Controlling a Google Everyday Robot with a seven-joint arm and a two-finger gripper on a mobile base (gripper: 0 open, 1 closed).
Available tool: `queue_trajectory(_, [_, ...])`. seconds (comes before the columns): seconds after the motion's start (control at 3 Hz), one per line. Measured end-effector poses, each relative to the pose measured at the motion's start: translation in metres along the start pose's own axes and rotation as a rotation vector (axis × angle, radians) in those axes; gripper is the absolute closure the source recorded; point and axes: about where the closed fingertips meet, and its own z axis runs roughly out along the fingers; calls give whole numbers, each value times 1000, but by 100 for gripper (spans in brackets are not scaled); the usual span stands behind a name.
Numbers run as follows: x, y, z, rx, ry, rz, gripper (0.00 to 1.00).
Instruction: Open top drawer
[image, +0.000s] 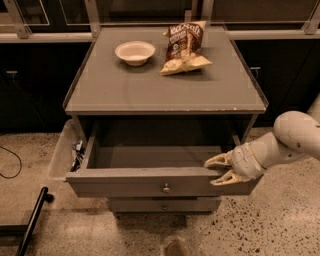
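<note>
The top drawer of the grey cabinet stands pulled well out toward me, its grey box interior showing and empty. Its flat front carries a small round metal knob at the centre. My gripper comes in from the right on a white arm and sits at the right end of the drawer front, its cream fingers closed, one above the front's top edge and one over its face. It holds nothing. A narrower drawer shows below, shut.
On the cabinet top sit a white bowl and a chip bag. A translucent bin hangs at the cabinet's left side. A black pole lies on the speckled floor at left. Dark cabinets stand behind.
</note>
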Motion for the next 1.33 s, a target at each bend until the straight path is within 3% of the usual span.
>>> queue_trajectory(0.67, [-11, 29, -6, -12, -40, -4, 100])
queue_trajectory(1.0, [-11, 29, -6, -12, -40, -4, 82])
queue_trajectory(1.33, [-11, 29, -6, -12, -41, -4, 57])
